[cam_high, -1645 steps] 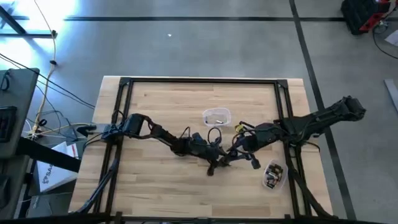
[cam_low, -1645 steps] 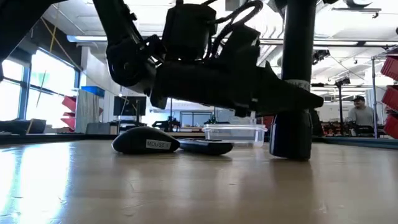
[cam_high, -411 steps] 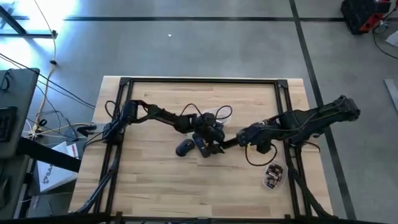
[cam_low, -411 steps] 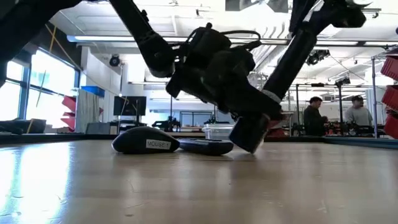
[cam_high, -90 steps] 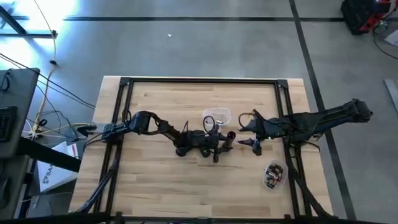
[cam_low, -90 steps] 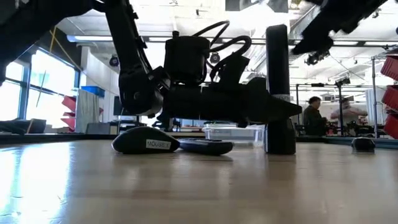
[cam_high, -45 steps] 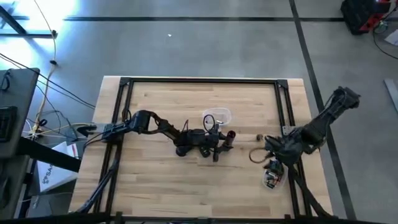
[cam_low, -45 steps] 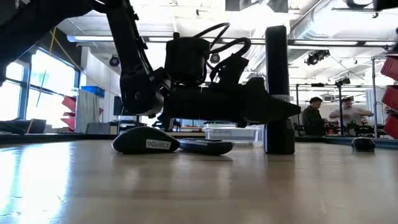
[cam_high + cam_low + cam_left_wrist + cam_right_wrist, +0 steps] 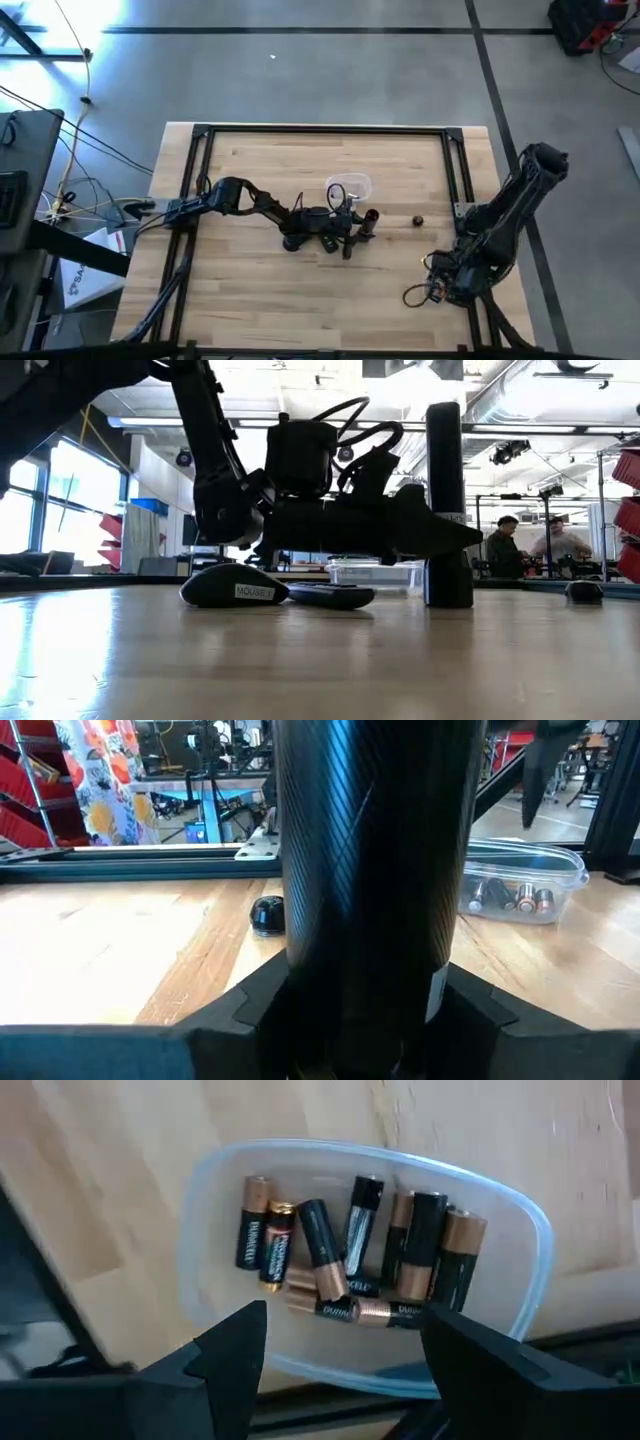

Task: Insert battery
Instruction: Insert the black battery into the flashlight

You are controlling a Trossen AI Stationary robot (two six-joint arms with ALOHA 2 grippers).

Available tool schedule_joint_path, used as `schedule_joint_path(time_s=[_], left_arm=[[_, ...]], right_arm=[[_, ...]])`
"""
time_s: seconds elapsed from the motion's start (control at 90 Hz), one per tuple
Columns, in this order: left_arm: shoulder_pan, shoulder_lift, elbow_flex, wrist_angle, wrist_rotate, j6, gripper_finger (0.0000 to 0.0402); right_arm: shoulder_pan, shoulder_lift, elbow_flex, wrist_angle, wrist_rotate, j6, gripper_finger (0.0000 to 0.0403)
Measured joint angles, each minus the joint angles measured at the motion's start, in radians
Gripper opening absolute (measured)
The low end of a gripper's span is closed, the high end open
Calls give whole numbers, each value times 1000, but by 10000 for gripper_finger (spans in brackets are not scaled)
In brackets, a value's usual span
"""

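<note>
Right wrist view: right gripper [image 9: 340, 1350], fingers spread, hovers over battery tub [image 9: 520, 1230] at table's 4 o'clock; left gripper [image 9: 362, 226] pinches upright flashlight [image 9: 446, 500] near centre.

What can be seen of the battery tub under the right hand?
The tub is a clear plastic container with rounded corners and no lid, flat on the wooden table near its right edge. Inside lies a loose pile of black-and-copper batteries, some crossing each other. The right hand hovers open above it, touching nothing. From above the arm mostly hides the tub.
</note>
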Motion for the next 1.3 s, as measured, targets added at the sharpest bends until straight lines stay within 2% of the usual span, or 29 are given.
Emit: schedule_joint_path(time_s=[0.278,0.411,0.556,0.767,1.144,1.3], left_arm=[[0,0,0,3,0,-2,152],[0,1,0,5,0,-4,152],[1,1,0,6,0,-8,152],[1,1,0,6,0,-9,152],[0,1,0,6,0,-9,152],[0,1,0,6,0,-10,152]], right_arm=[[-20,121,-1,-12,77,-85,222],[-54,124,-14,2,87,-114,186],[-68,122,-66,102,85,-132,141],[-68,121,-115,114,78,-75,99],[-80,122,-114,117,109,-121,91],[-100,121,-150,177,122,-92,91]])
